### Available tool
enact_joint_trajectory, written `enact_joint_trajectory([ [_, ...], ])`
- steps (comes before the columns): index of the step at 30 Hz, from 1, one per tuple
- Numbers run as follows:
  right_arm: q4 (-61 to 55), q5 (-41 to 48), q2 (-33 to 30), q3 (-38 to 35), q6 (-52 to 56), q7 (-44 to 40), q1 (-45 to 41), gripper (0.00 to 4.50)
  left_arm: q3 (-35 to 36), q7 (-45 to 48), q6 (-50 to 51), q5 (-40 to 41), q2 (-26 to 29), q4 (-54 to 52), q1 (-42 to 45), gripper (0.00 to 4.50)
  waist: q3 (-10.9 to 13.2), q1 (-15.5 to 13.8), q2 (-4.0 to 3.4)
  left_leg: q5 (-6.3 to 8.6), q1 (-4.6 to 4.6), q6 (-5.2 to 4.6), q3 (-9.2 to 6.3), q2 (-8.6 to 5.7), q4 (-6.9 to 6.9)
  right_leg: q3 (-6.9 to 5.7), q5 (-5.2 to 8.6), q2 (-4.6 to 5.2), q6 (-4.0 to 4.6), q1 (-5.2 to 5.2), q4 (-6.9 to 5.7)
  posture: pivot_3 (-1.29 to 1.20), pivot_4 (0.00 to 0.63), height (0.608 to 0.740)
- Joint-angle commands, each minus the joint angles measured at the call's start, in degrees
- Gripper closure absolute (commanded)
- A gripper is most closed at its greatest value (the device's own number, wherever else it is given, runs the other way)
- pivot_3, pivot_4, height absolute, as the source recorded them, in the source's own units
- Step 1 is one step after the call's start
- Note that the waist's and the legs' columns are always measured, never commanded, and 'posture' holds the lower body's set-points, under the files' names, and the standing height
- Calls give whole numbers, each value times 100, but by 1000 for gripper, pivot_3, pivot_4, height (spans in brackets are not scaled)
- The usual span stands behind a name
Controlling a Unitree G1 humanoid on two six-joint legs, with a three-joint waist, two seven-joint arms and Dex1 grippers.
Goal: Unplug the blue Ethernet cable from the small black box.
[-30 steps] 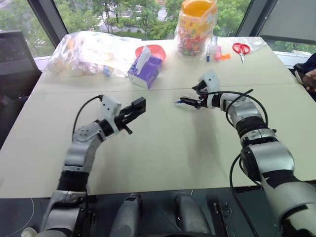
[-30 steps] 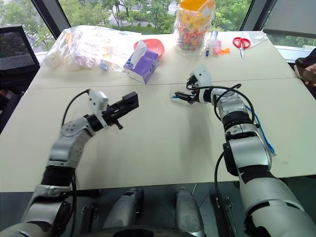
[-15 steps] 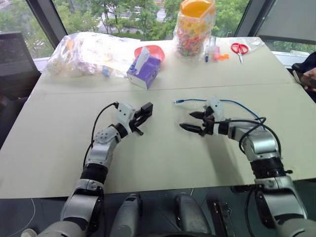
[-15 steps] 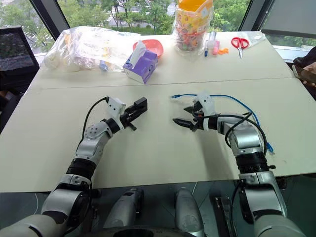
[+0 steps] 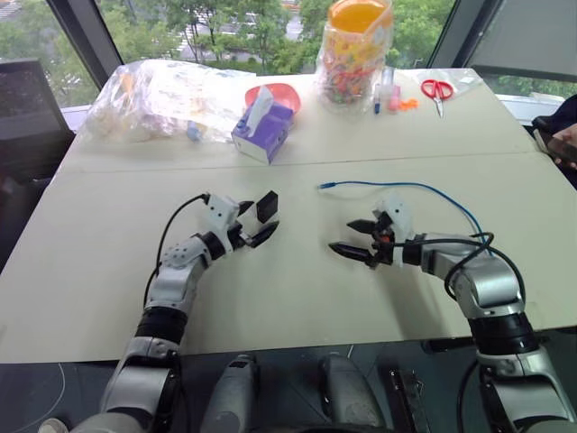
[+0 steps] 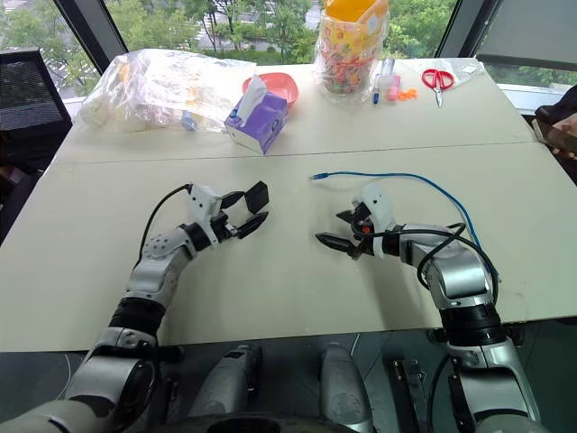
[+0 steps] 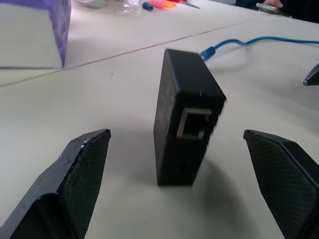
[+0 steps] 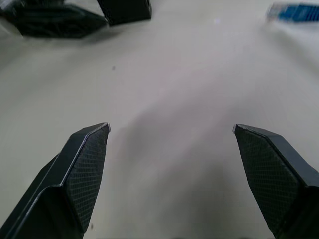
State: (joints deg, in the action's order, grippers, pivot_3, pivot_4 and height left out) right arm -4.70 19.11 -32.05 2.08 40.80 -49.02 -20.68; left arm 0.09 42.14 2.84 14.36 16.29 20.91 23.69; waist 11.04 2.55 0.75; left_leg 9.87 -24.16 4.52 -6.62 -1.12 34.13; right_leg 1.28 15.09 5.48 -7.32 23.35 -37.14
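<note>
table [image 5: 297, 298] edge cuts off blue ethernet cable [image 5: 433, 191].

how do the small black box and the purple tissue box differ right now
The small matte black box stands upright on the near half of the table, between the open left gripper's fingers; the purple cardboard tissue box sits farther back, bigger, with white tissue sticking out. Both rest on the table.

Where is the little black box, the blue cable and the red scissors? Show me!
small black box [image 7: 185, 117], left wrist view, on its side with the port.
blue Ethernet cable [image 5: 406, 185], left eye view, mid-cord on the table.
red scissors [image 5: 439, 88], left eye view, on the handles.
</note>
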Motion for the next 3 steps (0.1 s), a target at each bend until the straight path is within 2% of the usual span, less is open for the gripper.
enact_joint_trajectory([
  [1,-383,105,-34,-35,-131,-7,124,353,315,-31,519,282,352,-1038,-453,44,0,-2,0,0,1,0,0,0,0,0,0,0,1,-1,0,0,150,726],
  [3,-407,119,34,-71,-161,80,154,353,439,-100,748,365,521,-1492,-732,44,0,-1,0,0,1,0,0,1,0,1,1,0,2,-1,1,0,150,726],
])
